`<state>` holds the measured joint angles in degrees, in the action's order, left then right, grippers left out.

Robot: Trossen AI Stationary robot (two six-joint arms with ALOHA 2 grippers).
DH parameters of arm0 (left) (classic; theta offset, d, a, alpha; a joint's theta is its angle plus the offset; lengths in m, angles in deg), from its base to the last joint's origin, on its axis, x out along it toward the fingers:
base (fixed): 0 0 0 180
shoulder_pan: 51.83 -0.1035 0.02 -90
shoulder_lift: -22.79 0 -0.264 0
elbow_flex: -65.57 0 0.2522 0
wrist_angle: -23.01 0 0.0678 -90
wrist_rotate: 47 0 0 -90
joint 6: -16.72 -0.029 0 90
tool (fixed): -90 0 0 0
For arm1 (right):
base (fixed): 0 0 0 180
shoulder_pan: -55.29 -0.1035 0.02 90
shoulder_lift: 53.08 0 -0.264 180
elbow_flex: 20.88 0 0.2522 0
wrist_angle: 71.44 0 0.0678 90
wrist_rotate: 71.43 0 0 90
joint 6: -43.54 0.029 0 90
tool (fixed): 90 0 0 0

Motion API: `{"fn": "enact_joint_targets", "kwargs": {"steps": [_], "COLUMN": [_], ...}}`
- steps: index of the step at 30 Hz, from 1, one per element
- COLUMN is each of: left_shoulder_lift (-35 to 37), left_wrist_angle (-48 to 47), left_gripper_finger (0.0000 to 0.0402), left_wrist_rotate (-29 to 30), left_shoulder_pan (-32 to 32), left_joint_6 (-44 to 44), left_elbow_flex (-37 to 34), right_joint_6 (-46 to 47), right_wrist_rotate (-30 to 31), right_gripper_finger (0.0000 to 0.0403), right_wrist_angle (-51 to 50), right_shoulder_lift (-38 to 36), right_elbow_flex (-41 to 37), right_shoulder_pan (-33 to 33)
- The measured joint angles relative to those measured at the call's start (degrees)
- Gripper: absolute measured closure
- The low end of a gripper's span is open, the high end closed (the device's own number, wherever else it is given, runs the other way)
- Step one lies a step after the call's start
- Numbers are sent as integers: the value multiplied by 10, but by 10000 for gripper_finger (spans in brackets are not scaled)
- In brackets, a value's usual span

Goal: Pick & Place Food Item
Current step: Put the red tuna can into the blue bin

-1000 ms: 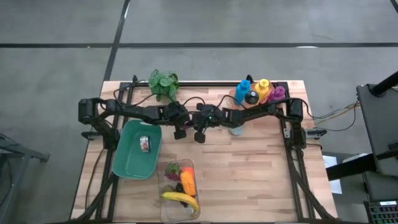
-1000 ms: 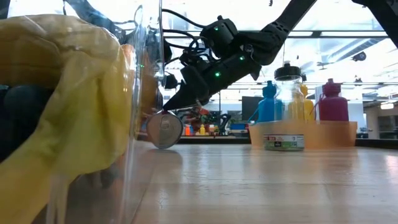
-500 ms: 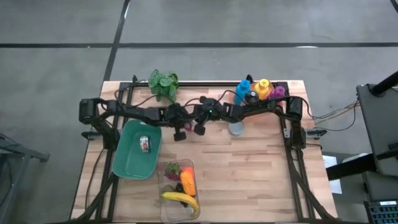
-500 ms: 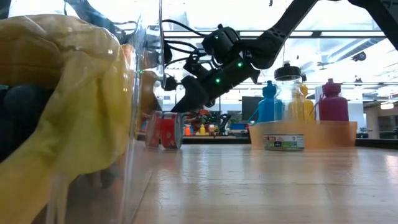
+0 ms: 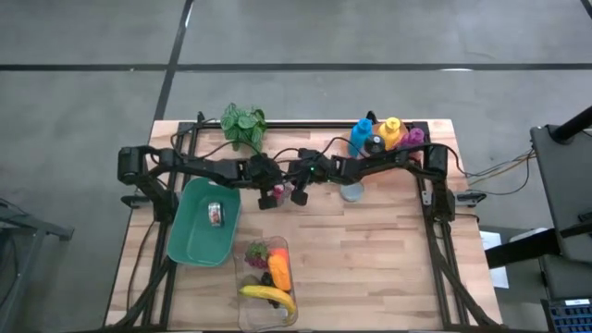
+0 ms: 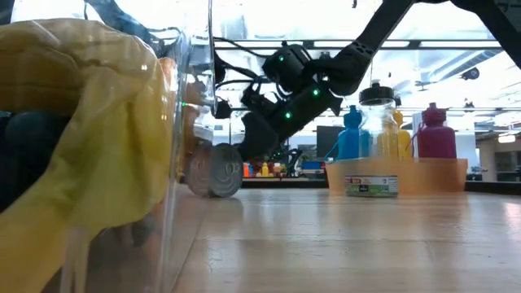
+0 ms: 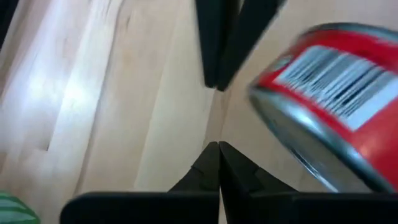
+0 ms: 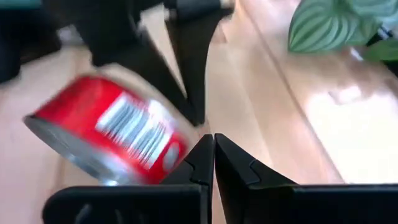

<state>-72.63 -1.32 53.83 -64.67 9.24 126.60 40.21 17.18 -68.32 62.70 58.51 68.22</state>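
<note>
High view shows the red can (image 5: 278,191) lying loose on the table between the clenched, empty left gripper (image 5: 266,198) and right gripper (image 5: 298,194), so picking is unstarted; next, one must unclench and straddle it.

the red can (image 7: 329,93) shows smeared beside the left gripper (image 7: 217,149), its far end cut off by the frame edge; its label print cannot be read. beside the right gripper (image 8: 213,142) the same can is just as smeared. from above it is a tiny red speck between the two grippers, partly covered by them. in the low view a clear container (image 6: 191,106) with yellow contents blocks everything beyond the grippers on that side. the small item in the green tray (image 5: 190,242) is too small to name.
</note>
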Motion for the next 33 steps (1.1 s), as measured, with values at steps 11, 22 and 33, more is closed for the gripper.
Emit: {"fn": "enact_joint_targets", "kwargs": {"steps": [11,22,33], "left_shoulder_lift": [0,7,77], "left_wrist_angle": [0,0,-11], "left_gripper_finger": [401,401,401], "left_wrist_rotate": [1,1,47], "left_shoulder_pan": [0,0,0], "left_joint_6": [0,0,-19], "left_elbow_flex": [0,0,1], "right_joint_6": [1,0,1], "right_wrist_rotate": [22,52,80], "right_gripper_finger": [391,391,391], "right_wrist_angle": [10,-18,-121], "right_shoulder_lift": [-4,-20,-146], "right_elbow_flex": [3,3,-25], "right_shoulder_pan": [0,0,-7]}}
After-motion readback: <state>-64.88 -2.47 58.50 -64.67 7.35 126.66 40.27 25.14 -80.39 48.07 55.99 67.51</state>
